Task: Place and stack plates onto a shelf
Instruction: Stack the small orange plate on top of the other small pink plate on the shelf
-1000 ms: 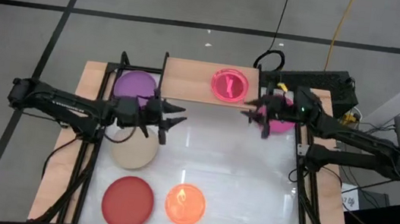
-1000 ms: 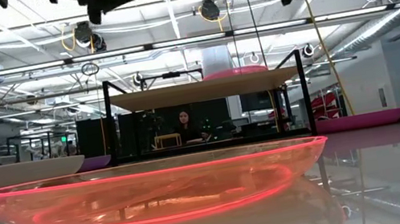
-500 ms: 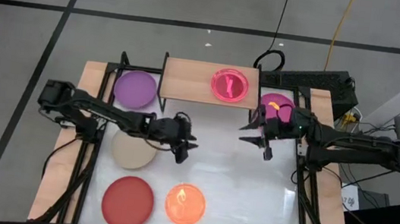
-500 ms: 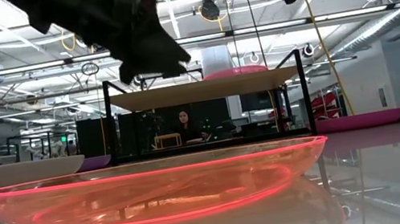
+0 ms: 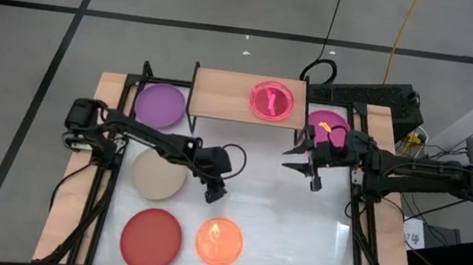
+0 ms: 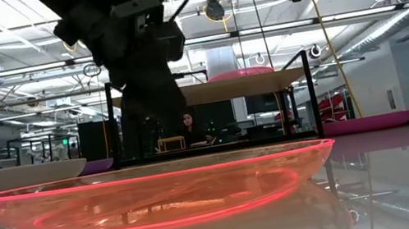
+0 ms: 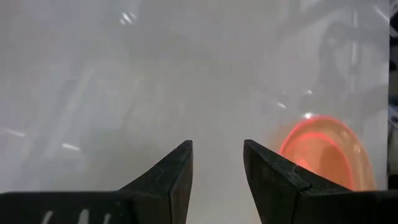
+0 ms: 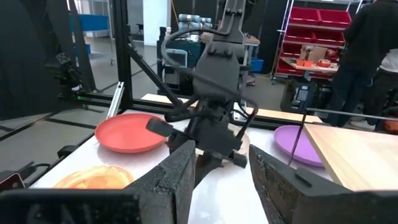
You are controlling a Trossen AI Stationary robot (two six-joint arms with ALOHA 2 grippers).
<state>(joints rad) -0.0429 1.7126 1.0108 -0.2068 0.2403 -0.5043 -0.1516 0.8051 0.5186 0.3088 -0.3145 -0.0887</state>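
My left gripper [image 5: 211, 193] is open and points down over the white tabletop, just beyond the translucent orange plate [image 5: 218, 242]; that plate [image 7: 326, 152] shows beside the fingers in the left wrist view. My right gripper [image 5: 303, 168] is open and hovers in front of the magenta plate [image 5: 328, 126], empty. The shelf [image 5: 223, 95], a light-wood board on black legs, carries a translucent pink plate [image 5: 272, 101] on its right half. Purple [image 5: 160, 105], beige [image 5: 159, 177] and red [image 5: 151, 238] plates lie flat on the table.
The left arm [image 5: 136, 138] stretches across the table above the beige plate. Black frame posts [image 5: 124, 92] stand at the table's sides. Bare tabletop [image 5: 271, 218] lies between the two grippers. A person [image 8: 367, 43] stands in the room beyond the table.
My left gripper has swung toward the table's right and near edge and tipped downward, ending close above the table beside the orange plate. My right gripper drew back from the magenta plate toward the near edge, then stayed put. No plate has moved.
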